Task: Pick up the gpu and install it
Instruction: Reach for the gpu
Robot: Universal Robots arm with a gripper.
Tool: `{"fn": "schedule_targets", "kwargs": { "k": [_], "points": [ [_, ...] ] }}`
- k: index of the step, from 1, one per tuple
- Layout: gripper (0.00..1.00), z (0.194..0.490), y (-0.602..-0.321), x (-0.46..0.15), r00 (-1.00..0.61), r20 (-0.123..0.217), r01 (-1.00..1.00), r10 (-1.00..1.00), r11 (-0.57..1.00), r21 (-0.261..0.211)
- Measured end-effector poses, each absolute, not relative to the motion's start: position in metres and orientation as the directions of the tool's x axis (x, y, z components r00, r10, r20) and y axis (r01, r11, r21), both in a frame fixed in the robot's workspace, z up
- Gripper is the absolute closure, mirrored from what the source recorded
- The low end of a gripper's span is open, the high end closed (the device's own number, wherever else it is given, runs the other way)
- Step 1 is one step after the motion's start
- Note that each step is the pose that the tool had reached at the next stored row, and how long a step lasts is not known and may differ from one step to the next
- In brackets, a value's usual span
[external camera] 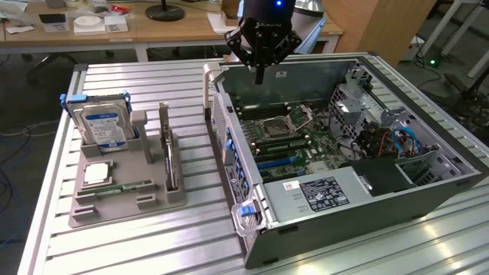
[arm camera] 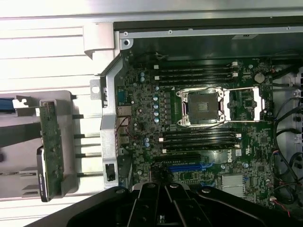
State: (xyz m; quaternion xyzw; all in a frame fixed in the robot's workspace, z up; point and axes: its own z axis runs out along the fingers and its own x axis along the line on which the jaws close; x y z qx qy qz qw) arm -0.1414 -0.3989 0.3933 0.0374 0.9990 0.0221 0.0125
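The gpu (external camera: pixel 166 153) is a thin dark card standing on edge in a grey holder (external camera: pixel 122 200) on the exterior view's left, beside the open computer case (external camera: pixel 367 189). From the wrist view the gpu (arm camera: pixel 50 142) appears edge-on as a green strip with a black part. My gripper (external camera: pixel 260 73) hangs above the open case, well away from the card, its fingers shut with nothing between them. Those shut fingers (arm camera: pixel 165 189) point down over the motherboard (arm camera: pixel 142 118) near a blue slot (arm camera: pixel 189 167).
A silver hard drive (external camera: pixel 103 126) with a blue-white label stands in the same holder, with a green memory stick (external camera: pixel 122 188) lying lower in it. Inside the case are the CPU socket (arm camera: pixel 203 106), cables (external camera: pixel 397 140) and a power supply (external camera: pixel 321 192). Desks stand behind the slatted table (external camera: pixel 153 80).
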Motion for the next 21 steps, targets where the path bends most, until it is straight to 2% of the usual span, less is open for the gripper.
{"fn": "schedule_targets", "kwargs": {
  "k": [21],
  "points": [
    [0.89,0.393,-0.399,-0.157,-0.997,-0.023,0.074,0.075,0.996,0.045]
  ]
}}
